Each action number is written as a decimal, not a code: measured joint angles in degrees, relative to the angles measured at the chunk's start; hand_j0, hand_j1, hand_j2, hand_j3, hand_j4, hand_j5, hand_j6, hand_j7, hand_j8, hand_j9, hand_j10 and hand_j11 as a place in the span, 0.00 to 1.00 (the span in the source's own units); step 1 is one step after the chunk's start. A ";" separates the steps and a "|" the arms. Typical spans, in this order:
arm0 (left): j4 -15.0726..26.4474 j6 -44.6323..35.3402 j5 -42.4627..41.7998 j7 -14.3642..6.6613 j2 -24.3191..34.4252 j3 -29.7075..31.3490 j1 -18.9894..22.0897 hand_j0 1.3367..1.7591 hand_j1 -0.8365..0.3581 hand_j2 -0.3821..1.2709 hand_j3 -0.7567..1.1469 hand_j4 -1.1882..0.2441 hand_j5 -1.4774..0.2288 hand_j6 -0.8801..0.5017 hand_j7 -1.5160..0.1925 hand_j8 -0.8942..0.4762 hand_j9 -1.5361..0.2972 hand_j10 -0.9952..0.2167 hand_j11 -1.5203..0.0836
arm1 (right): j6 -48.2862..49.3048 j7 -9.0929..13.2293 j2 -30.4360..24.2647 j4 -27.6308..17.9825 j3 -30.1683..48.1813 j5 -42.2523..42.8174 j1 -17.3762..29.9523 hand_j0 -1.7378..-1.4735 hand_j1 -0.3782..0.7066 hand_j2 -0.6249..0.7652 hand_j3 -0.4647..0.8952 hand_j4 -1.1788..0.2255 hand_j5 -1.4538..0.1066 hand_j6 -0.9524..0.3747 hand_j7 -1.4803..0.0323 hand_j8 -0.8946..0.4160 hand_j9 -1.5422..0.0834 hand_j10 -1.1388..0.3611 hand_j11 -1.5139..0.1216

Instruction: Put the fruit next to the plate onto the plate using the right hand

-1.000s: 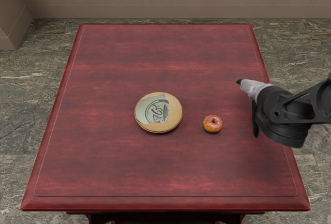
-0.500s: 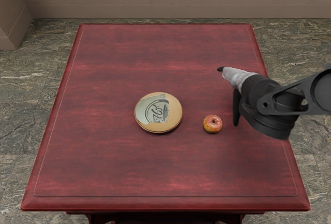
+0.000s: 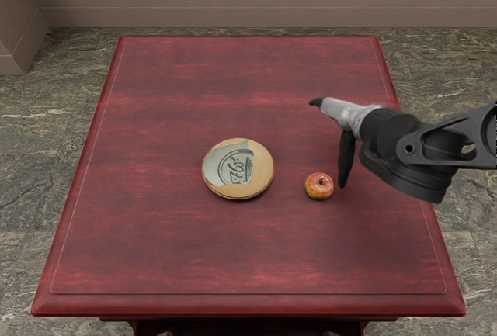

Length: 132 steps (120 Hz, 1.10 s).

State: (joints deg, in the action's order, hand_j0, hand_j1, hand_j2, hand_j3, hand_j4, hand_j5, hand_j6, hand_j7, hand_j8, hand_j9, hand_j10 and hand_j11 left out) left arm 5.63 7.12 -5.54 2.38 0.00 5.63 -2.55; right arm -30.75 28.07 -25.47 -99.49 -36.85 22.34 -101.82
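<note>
A small red-orange apple (image 3: 318, 186) lies on the red table, a short way right of the plate (image 3: 238, 168). The plate is round with a tan rim and a blue-grey pattern inside, and nothing lies on it. My right hand (image 3: 334, 138) comes in from the right edge and hovers just right of and above the apple. Its fingers (image 3: 330, 107) are spread, one pointing left and a dark one (image 3: 345, 161) hanging down close beside the apple. It holds nothing. The left arm does not show.
The wooden table (image 3: 194, 258) has a raised border all round. Stone floor surrounds it, with a beige wall at the back.
My right hand has moved left across the table toward the apple, from near the right edge to just beside the fruit. Apple and plate have not moved.
</note>
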 joint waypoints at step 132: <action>0.00 0.00 0.00 0.00 0.00 0.00 -0.04 0.76 0.76 0.26 0.40 0.67 0.69 0.47 0.71 0.48 0.67 0.63 0.76 | -4.24 3.67 4.57 0.00 0.09 13.40 11.15 0.30 0.38 0.40 0.34 0.61 0.66 0.47 0.70 0.44 0.69 0.54 0.67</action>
State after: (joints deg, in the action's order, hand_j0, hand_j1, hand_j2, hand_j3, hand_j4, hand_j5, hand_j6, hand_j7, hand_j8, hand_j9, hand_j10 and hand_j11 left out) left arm 5.63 7.12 -5.54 2.37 0.00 5.63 -2.59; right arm -35.00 31.74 -20.90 -99.49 -36.76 35.74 -90.67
